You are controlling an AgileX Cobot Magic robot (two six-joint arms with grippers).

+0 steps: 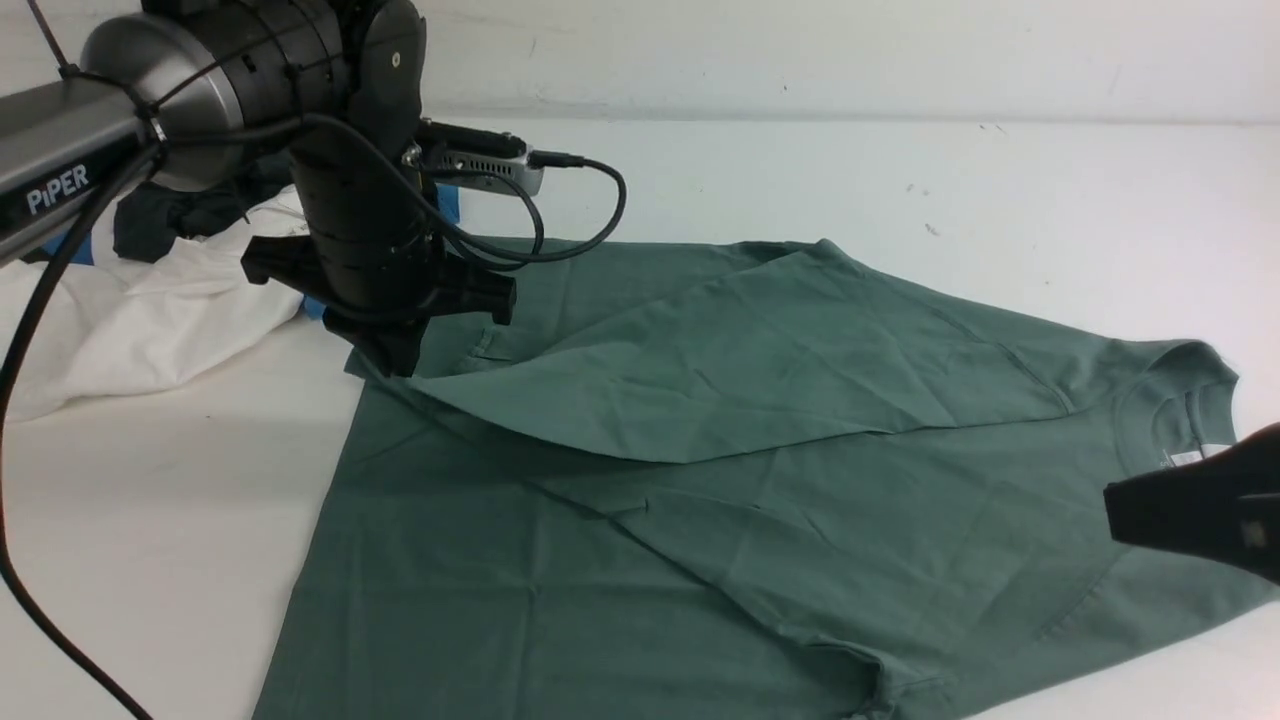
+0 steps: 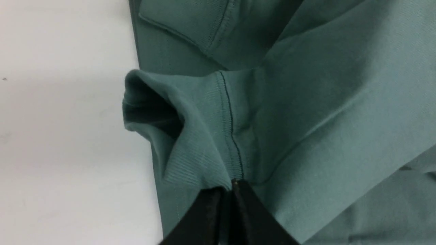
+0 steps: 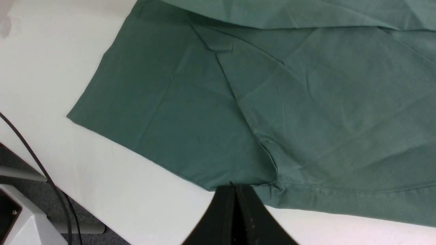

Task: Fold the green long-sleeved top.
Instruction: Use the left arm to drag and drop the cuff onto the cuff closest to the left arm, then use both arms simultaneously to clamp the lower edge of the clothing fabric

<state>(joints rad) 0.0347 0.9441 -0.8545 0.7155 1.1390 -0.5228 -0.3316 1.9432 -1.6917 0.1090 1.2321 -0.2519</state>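
Place: robotics lab or test bench, not a home.
Work surface: bare white table (image 1: 1000,200) with a few small marks, set against a plain white wall (image 1: 800,50).
Machinery: black-and-grey robot arm (image 1: 200,70) lettered "PiPER"; loose black cables (image 1: 600,200) run along it.
Work pieces: green long-sleeved top (image 1: 750,520) spread out; heap of white, dark and blue garments (image 1: 150,300) far left.
Below table edge: grey flooring (image 3: 13,156), pale machine base (image 3: 20,217).
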